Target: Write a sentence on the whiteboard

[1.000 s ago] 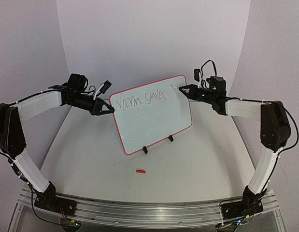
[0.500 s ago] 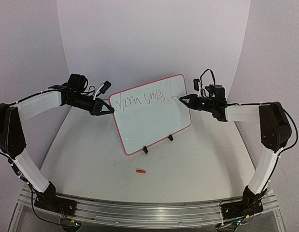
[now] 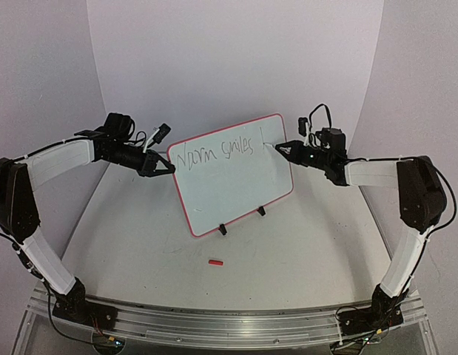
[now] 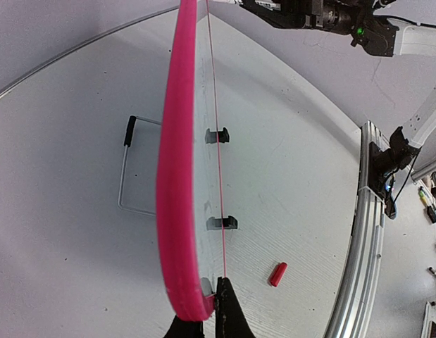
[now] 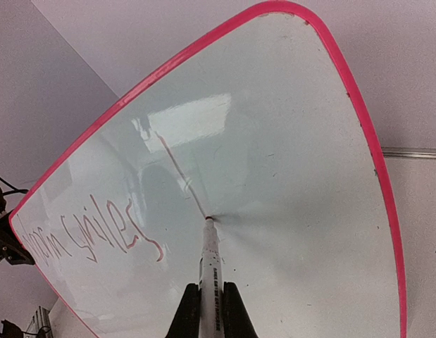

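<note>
The whiteboard (image 3: 232,177) with a pink-red rim stands tilted on two black clip feet at mid table. It also shows in the right wrist view (image 5: 274,141) and edge-on in the left wrist view (image 4: 177,176). The sentence (image 3: 217,151) reads roughly "Norm smiles" plus one vertical stroke; it also shows in the right wrist view (image 5: 105,232). My left gripper (image 3: 166,169) is shut on the board's left edge (image 4: 203,306). My right gripper (image 3: 282,149) is shut on a white marker (image 5: 210,274), its tip touching the board at the stroke's lower end.
A small red marker cap (image 3: 215,262) lies on the table in front of the board; it also shows in the left wrist view (image 4: 277,274). A wire stand (image 4: 129,172) sits behind the board. A metal rail (image 3: 229,318) runs along the near edge.
The right gripper drew a vertical stroke down the board right of "smiles", then shifted slightly. The left gripper and the board have not moved.
</note>
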Tool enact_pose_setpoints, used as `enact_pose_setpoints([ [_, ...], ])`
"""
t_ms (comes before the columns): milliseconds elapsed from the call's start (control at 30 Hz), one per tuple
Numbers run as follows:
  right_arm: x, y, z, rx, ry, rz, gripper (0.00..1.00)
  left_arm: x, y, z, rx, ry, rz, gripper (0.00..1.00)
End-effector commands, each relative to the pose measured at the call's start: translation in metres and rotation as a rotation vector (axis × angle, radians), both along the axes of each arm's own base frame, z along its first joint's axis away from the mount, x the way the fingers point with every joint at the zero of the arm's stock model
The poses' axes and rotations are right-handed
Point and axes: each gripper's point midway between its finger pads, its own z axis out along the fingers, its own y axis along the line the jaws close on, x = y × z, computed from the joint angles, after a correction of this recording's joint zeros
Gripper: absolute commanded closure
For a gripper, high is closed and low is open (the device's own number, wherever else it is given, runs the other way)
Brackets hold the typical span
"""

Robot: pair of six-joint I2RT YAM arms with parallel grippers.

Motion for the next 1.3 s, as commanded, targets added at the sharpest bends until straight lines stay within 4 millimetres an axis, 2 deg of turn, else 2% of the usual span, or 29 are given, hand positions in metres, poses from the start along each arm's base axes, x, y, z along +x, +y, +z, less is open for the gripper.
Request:
enact_pose_setpoints([
  [0, 0.009, 0.0, 0.036, 0.038, -0.092, -0.026, 1.0, 0.003, 0.004, -0.018, 0.098, -0.065, -0.01, 1.0],
  [300, 0.014, -0.005, 0.034, 0.035, -0.089, -0.069, 1.0, 0.003, 0.004, -0.018, 0.099, -0.066, -0.009, 1.0],
  [567, 0.014, -0.008, 0.018, 0.025, -0.054, -0.091, 1.0, 0.003, 0.004, -0.018, 0.099, -0.066, -0.009, 1.0],
  [1033, 0.002, -0.014, -0.004, 0.001, -0.009, -0.098, 1.0, 0.003, 0.005, -0.017, 0.098, -0.069, -0.008, 1.0],
  [1133, 0.001, -0.014, -0.002, 0.001, -0.014, -0.098, 1.0, 0.003, 0.005, -0.017, 0.098, -0.07, -0.008, 1.0],
  [1267, -0.003, -0.013, 0.013, 0.014, -0.041, -0.084, 1.0, 0.003, 0.005, -0.017, 0.099, -0.071, -0.008, 1.0],
])
